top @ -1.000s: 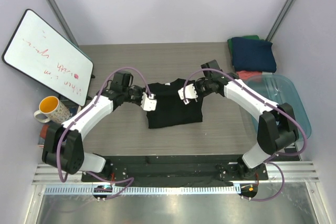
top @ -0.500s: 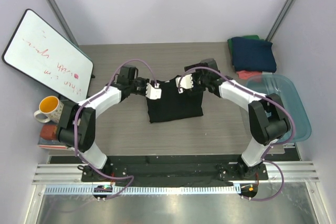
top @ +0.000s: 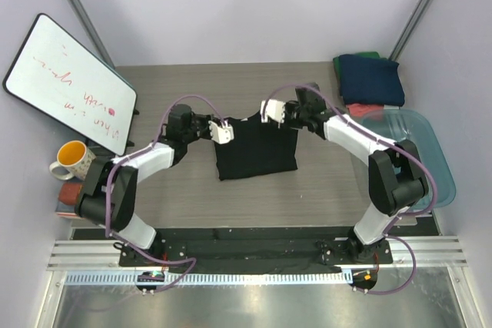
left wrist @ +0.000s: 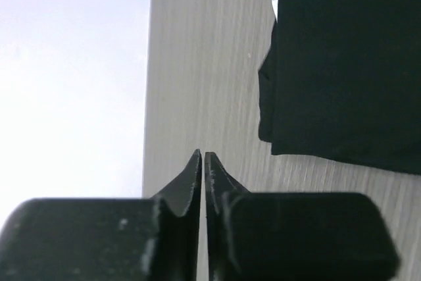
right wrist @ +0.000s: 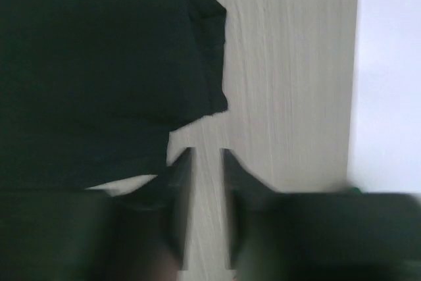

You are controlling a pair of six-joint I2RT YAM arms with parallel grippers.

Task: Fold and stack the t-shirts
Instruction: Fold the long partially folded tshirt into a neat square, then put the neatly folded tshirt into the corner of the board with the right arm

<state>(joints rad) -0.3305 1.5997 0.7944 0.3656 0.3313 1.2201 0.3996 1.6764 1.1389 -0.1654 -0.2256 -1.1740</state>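
A black t-shirt [top: 255,151] lies folded into a flat rectangle at the table's middle. My left gripper [top: 224,130] is at the shirt's far left corner, shut and empty. In the left wrist view, the left gripper [left wrist: 202,156] is over bare table with the black cloth [left wrist: 342,64] to its right. My right gripper [top: 271,110] is just beyond the shirt's far right part, with its jaws a little apart and empty. In the right wrist view, the right gripper [right wrist: 205,156] is over bare table beside the shirt's edge [right wrist: 99,51]. A folded navy shirt [top: 372,78] lies on green [top: 361,56] and coral-red [top: 363,110] ones at the far right.
A translucent blue tub [top: 421,151] stands at the right edge, next to the stack. A whiteboard [top: 69,82] leans at the far left. A yellow-lined mug [top: 73,159] stands on books at the left edge. Grey walls close in the back and sides.
Both grippers moved toward the far edge of the shirt and left the cloth. The right gripper drew back past the shirt's edge. The shirt settled into a flat rectangle.
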